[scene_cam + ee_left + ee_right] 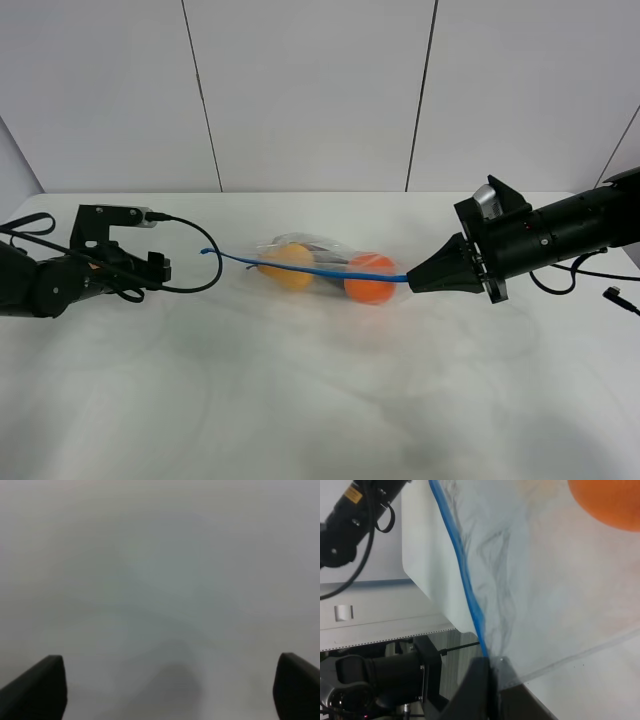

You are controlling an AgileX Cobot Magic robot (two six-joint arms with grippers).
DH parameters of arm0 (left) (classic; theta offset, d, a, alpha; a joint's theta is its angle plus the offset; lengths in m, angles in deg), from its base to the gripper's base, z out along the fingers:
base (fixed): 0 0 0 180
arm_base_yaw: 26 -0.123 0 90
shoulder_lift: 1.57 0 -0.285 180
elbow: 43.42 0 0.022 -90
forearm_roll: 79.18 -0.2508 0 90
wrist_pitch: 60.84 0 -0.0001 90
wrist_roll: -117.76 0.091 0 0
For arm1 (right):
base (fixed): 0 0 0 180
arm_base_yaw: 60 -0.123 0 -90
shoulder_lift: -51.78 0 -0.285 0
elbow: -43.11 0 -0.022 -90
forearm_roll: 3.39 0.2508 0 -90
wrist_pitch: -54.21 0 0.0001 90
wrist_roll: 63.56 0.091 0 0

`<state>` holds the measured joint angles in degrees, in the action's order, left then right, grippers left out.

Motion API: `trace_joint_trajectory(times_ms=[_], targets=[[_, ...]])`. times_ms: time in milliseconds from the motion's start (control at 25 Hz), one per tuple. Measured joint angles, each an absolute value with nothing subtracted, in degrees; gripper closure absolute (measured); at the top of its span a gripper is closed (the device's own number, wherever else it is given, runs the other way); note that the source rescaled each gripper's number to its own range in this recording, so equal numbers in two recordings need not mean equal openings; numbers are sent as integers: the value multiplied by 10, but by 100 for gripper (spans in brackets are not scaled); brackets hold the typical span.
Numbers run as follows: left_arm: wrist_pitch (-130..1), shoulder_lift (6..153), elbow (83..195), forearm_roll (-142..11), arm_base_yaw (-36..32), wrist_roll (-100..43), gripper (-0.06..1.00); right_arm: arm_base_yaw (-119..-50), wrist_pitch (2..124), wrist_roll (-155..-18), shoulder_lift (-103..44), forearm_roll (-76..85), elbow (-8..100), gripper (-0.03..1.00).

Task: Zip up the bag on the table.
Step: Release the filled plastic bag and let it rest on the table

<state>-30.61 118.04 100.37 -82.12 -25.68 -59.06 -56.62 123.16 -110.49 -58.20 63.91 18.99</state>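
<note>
The clear, crinkly bag point(322, 252) lies on the white table point(300, 400) near its middle. A yellow pear point(288, 266), an orange fruit point(370, 280) and a dark item point(326, 276) show through it. Its blue zipper strip point(300, 266) runs along the near edge. My right gripper point(414, 279) is shut on the strip's right end; the right wrist view shows the jaws point(490, 666) pinching the blue strip point(465, 565), with the orange fruit point(610, 500) beyond. My left gripper point(157, 268) is open and empty, well left of the bag, over bare table point(160, 580).
A black cable point(195, 285) loops from the left arm toward the strip's left end point(207, 251). A loose cable end point(615, 294) lies at the far right. A white panelled wall point(320, 90) stands behind the table.
</note>
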Motion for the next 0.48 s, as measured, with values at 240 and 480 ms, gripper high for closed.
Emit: trace_joint_trajectory(times_ms=[240, 480], targets=[[-682, 1178, 1144, -880, -256, -665, 1, -566, 1232, -1105, -582, 639, 190, 97], [-965, 1176, 1292, -824, -256, -656, 2, -566, 1232, -1105, -582, 639, 190, 97]])
